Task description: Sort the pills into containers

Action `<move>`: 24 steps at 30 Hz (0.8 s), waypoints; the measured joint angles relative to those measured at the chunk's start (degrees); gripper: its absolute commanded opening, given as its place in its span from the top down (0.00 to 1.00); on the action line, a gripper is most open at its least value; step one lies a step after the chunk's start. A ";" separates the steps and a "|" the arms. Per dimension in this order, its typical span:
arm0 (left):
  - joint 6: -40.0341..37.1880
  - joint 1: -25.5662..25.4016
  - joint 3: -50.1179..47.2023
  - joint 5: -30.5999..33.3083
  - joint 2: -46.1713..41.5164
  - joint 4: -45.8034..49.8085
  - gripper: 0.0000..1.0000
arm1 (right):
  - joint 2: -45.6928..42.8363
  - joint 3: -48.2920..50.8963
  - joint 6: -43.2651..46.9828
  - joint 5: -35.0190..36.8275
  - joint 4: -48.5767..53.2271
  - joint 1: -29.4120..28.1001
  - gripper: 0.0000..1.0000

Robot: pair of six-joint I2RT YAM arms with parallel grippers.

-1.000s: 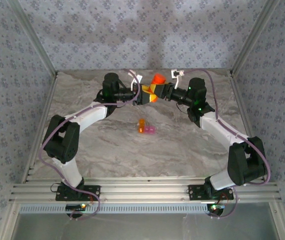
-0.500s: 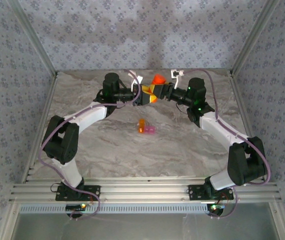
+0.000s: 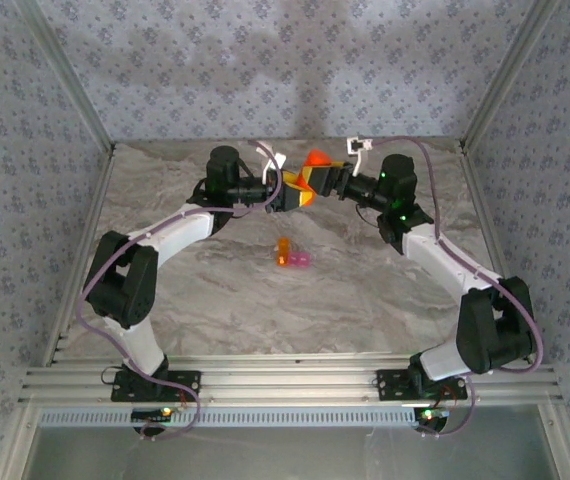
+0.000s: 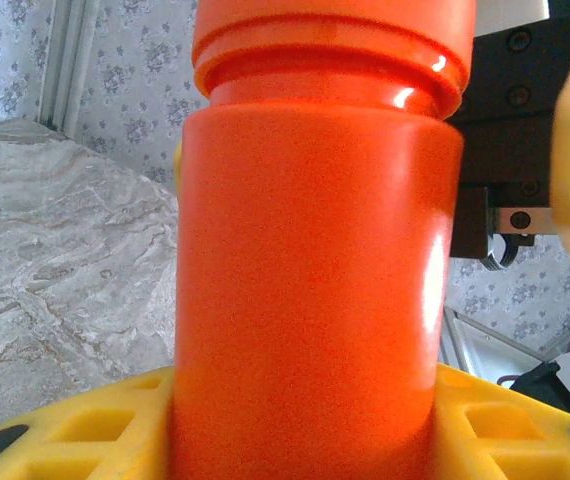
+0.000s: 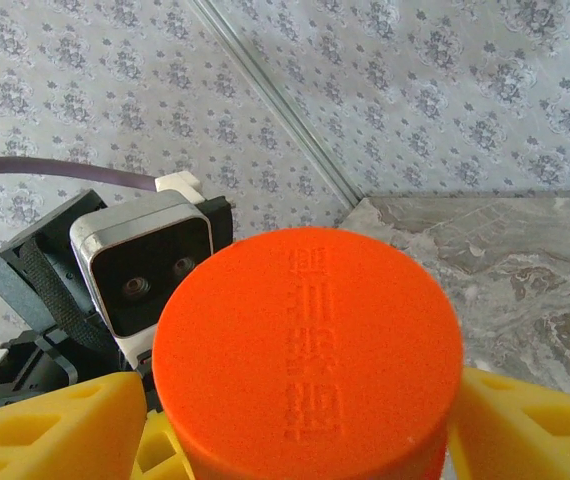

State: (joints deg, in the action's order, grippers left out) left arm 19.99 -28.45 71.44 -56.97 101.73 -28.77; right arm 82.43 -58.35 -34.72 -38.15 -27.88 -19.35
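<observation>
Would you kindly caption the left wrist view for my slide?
Orange bottle gripped between the left gripper's yellow fingers, marble table behind.

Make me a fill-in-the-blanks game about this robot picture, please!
The left gripper holds the ___.
The bottle has a cap coloured ___.
The containers sit on the table, one orange, one ___.
The right gripper has fingers coloured ___.
Missing words: bottle, orange, pink, yellow.
</observation>
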 measured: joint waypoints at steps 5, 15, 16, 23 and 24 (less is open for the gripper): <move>0.04 0.07 0.00 -0.02 0.00 -0.72 1.00 | -0.04 0.00 -0.04 -0.13 0.20 0.22 0.24; 0.92 0.22 0.00 -0.20 0.00 -0.68 1.00 | 1.86 -0.87 -0.92 -1.68 -0.15 0.09 0.58; 1.09 0.33 0.00 -0.24 0.00 -0.59 1.00 | 2.01 -0.96 -0.92 -1.88 -0.28 0.09 0.62; 1.73 0.59 0.02 -0.24 0.00 0.35 0.93 | 2.71 -1.07 -0.90 -2.21 -0.81 0.02 0.80; 1.70 0.59 0.02 -0.22 0.00 0.46 0.86 | 2.75 -1.07 -0.90 -2.19 -0.92 -0.04 0.81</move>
State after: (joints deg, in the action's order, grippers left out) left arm 21.69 -27.86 71.46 -57.19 101.73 -28.32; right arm 85.19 -59.42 -35.62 -40.34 -28.80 -19.40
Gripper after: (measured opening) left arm 0.490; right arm 0.397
